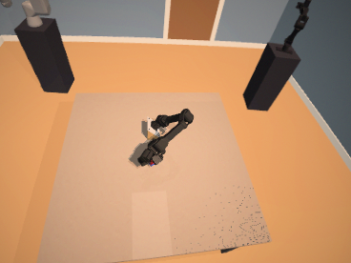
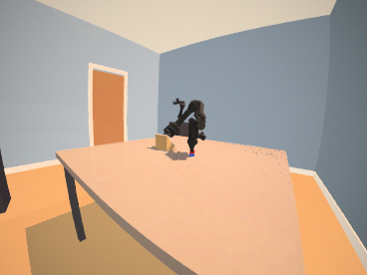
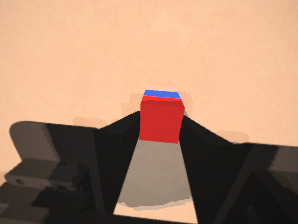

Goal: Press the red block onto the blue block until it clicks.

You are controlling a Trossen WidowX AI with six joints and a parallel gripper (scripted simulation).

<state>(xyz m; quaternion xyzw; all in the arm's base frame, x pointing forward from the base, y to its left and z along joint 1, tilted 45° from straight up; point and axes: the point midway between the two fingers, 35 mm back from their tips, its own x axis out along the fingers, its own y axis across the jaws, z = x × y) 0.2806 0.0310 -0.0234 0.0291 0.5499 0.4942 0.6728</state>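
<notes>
My gripper (image 2: pixel 191 149) (image 3: pixel 160 117) points down and is shut on the red block (image 3: pixel 161 125) (image 2: pixel 191 152), with one dark finger on each side of it. The blue block (image 3: pixel 161 94) (image 2: pixel 191 155) sits on the table (image 2: pixel 199 199) directly under the red block. In the exterior view the two blocks look stacked with no visible gap. In the wrist view only a strip of blue shows past the red block's far edge; the rest is hidden. Whether they are fully pressed together cannot be told. In the top view both blocks are tiny beside the gripper.
A tan box-like object (image 2: pixel 162 141) stands on the table beside the arm; its top looks white in the top view. The arm (image 1: pixel 172 135) reaches over the table from its base near this object. Two dark pedestals (image 1: pixel 45 54) (image 1: pixel 271 76) stand on the floor beyond the table.
</notes>
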